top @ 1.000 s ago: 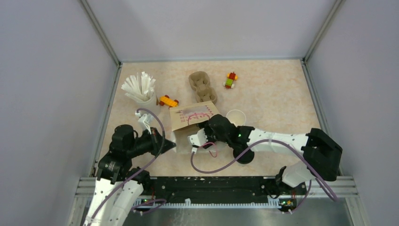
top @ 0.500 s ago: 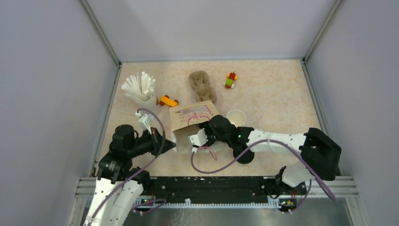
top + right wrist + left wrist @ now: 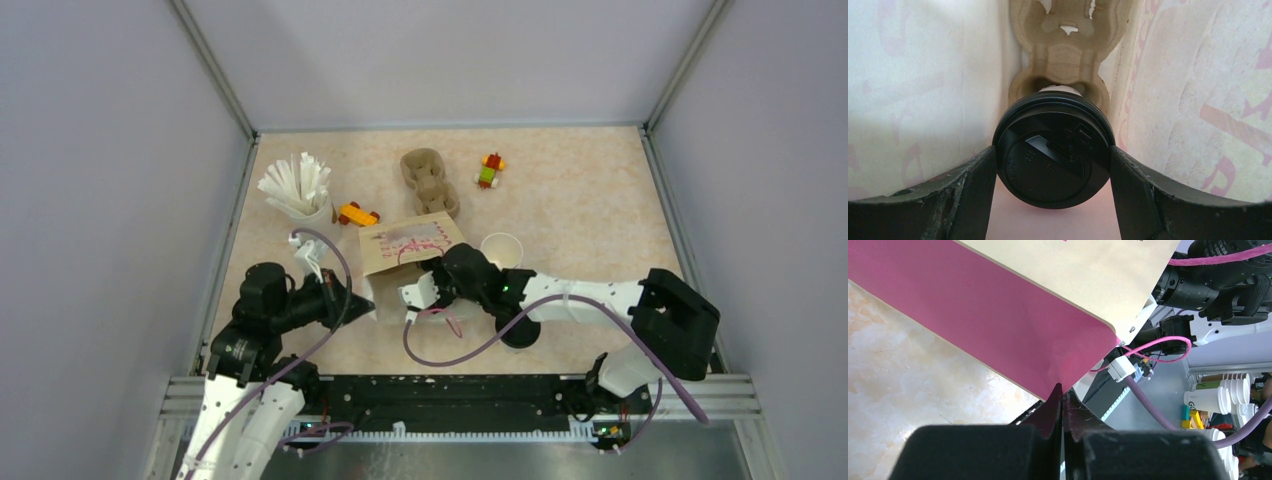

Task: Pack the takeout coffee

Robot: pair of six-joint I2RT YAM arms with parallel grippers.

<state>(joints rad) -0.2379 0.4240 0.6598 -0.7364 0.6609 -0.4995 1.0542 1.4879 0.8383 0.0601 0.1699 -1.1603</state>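
Tabletop (image 3: 590,200), marbled beige, carries every item listed here; we state all positions relative to the paper bag (image 3: 412,243). The bag (tan, pink print) stands tilted with its mouth facing the arm bases.

We find the left arm (image 3: 265,310) reaching the bag's near left corner. Its left gripper (image 3: 1063,399) is clenched, with the fingers pressed together on the bag's edge and pinching the paper.

We find the right arm (image 3: 570,298) coming in from the right of the bag, with the right gripper (image 3: 1053,150) inside the bag mouth. Its fingers (image 3: 973,185) press both sides of the black top of the lidded cup (image 3: 1050,162), grasping it. Bag walls stand on either side of the cup.

We locate the pulp tray (image 3: 430,182) just beyond the bag's far edge. In the right wrist view, pulp moulding shows past the cup; we cannot tell whether it lies inside the bag or beyond it.

We locate the stick cup (image 3: 297,190), bristling with white sticks, beyond the bag to the left. The open paper cup (image 3: 501,248), upright and white inside, stands just right of the bag. The loose black lid (image 3: 518,334) lies nearer than the bag, to its right, partly under the right arm.

The orange brick toy (image 3: 357,214) lies just left of the bag's far corner. The red brick toy (image 3: 490,170) lies beyond the bag to the right, well apart.
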